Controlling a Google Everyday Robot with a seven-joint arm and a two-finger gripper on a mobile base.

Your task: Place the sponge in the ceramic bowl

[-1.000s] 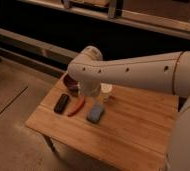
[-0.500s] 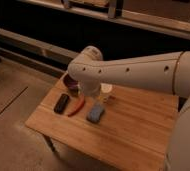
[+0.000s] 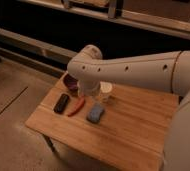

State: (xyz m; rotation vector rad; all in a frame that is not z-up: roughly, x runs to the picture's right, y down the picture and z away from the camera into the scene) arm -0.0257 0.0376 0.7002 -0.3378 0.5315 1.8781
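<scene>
One sponge (image 3: 95,113) lies flat on table (image 3: 133,127), near ceramic bowl (image 3: 69,82), not inside. Gripper (image 3: 91,93) raised between bowl and white cup (image 3: 106,88), half hidden under arm; grip: cannot tell. Sponge into bowl: left to do.

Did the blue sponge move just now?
No. The sponge still lies right of the red-orange piece on the wooden table, same spot. The tool hangs behind it, by the white cup.

Prob. lab/workshop: bare concrete floor (image 3: 10,100), metal rails (image 3: 33,42) in bkgd, small wood table (image 3: 128,135); jaws hidden behind arm (image 3: 138,70).
</scene>
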